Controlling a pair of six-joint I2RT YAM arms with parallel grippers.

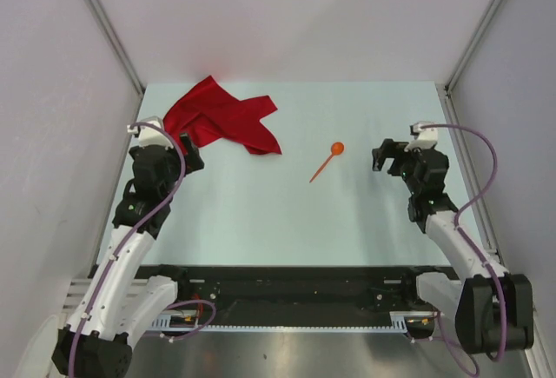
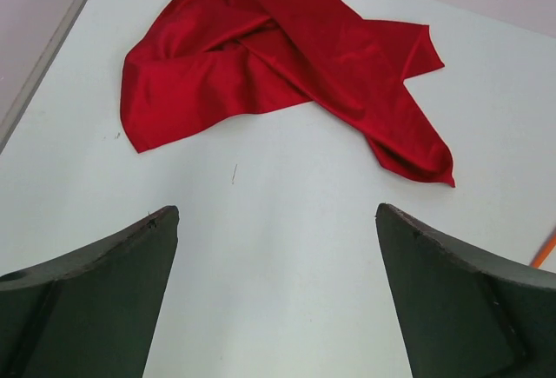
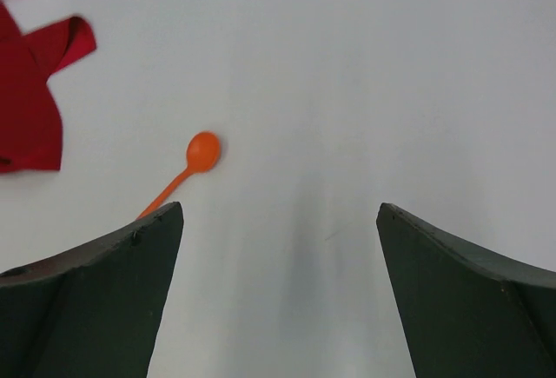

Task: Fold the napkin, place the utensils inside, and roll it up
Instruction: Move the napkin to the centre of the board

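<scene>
Crumpled bright red thin cloth napkin lies far-left on the pale bench, by the far edge; small orange plastic spoon lies mid-bench, well apart from it. Left jaws spread wide near the napkin, right jaws spread wide right of the spoon, neither touching anything

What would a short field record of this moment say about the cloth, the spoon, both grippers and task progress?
napkin: bright red thin cloth, crumpled, not folded, far left of the pale table
spoon: small, orange plastic, lying on bare table apart from the napkin, bowl at the far end
left gripper: open, empty, facing the napkin
right gripper: open, empty, spoon ahead to its left
progress: no step done yet
</scene>
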